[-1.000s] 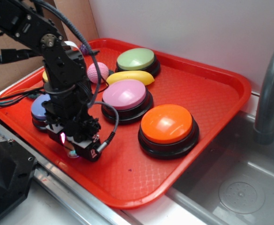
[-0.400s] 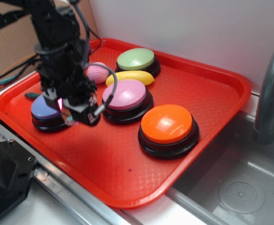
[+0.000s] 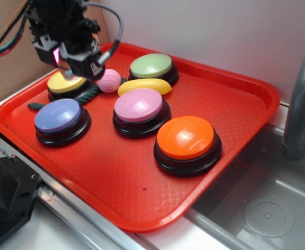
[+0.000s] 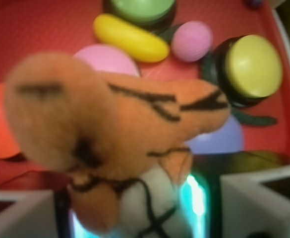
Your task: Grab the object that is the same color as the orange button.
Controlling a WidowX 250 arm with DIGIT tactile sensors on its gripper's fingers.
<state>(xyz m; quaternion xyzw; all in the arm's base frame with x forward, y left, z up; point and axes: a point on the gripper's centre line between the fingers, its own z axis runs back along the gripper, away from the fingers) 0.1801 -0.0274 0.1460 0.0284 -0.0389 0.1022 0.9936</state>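
Holding the plush tiger (image 4: 120, 134) pinched in my closed end effector (image 3: 71, 62), lifted clear above the yellow button (image 3: 66, 83), matching the orange button (image 3: 186, 138).

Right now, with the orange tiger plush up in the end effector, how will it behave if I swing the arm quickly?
The tiger plush looks soft and fuzzy, so it probably squashes and flops rather than staying rigid. Most of its body hangs outside the end effector, so it may wobble or shift in a fast swing. It is likely light, and unlikely to break if dropped on the red tray.
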